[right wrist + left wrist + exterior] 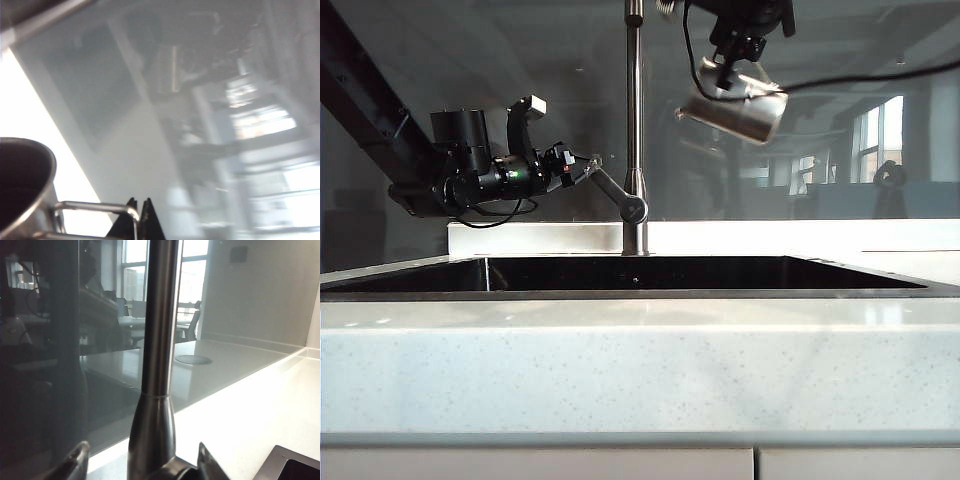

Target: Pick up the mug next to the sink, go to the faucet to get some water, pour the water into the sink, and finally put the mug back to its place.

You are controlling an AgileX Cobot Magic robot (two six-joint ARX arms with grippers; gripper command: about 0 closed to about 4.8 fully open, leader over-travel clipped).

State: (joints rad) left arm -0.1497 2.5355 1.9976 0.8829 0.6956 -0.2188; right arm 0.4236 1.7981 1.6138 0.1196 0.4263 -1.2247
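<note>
Right gripper [138,220] pinched on tilted mug [738,112] handle (left gripper [582,170] around faucet [634,130] lever)

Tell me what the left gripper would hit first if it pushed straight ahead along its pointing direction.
The faucet. The left gripper is open with its fingers either side of the faucet's lever tip, and the upright pipe stands a short way further ahead, though exact depth is unclear.

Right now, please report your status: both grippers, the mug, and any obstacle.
Left gripper open around faucet lever. Right gripper shut on mug handle, mug tilted high above sink, right of faucet. No obstacle seen.
</note>
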